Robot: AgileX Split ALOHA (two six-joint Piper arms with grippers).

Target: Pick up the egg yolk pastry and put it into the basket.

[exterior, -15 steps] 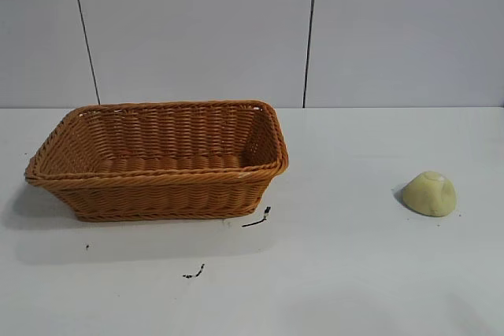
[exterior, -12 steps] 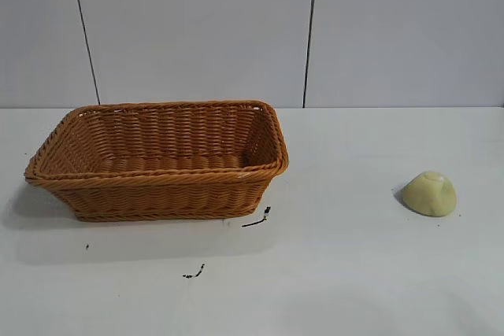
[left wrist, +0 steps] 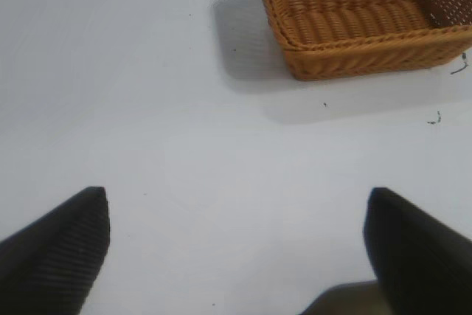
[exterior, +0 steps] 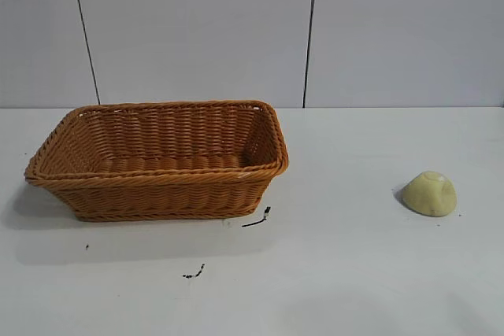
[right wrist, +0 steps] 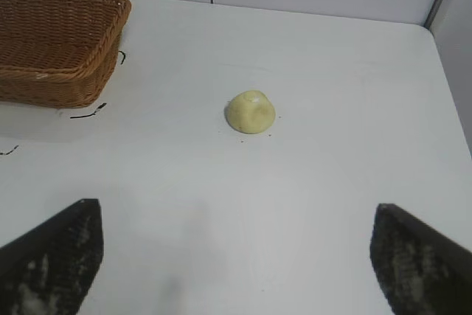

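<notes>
The egg yolk pastry (exterior: 430, 193) is a small pale yellow dome resting on the white table at the right, well apart from the basket. In the right wrist view the pastry (right wrist: 251, 112) lies ahead of my right gripper (right wrist: 237, 215), which is open with only bare table between its dark fingers. The orange-brown wicker basket (exterior: 157, 180) stands at the left with nothing inside it. In the left wrist view the basket (left wrist: 354, 53) sits far ahead of my open left gripper (left wrist: 237, 201). Neither arm shows in the exterior view.
Small black scraps (exterior: 257, 219) lie on the table just in front of the basket, with another (exterior: 194, 272) nearer the front. A white panelled wall closes the back. The table's right edge (right wrist: 450, 71) runs well to the right of the pastry.
</notes>
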